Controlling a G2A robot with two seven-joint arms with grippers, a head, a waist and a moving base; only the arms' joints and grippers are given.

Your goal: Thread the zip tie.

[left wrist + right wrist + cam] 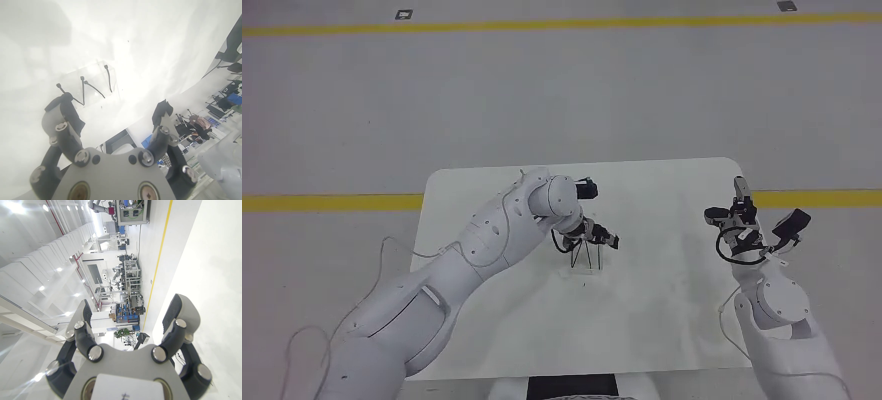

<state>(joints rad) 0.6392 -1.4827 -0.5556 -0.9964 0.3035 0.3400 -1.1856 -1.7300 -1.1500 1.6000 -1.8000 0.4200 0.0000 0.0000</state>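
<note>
Several black zip ties (83, 89) stand upright in a clear block (98, 75) on the white table (672, 320); in the top view the zip ties (584, 258) are near the table's middle. My left gripper (114, 106) is open just beside them, and one fingertip (65, 99) is close against the outermost tie (60, 88); I cannot tell whether they touch. In the top view the left gripper (602, 239) hangs right above the ties. My right gripper (130, 309) is open with nothing between its fingers, held up at the table's right edge (727, 203), far from the ties.
The white table's top around the clear block is bare. A yellow floor line (332, 202) runs behind the table. Chairs (232, 62) and equipment stand in the room beyond the table edge.
</note>
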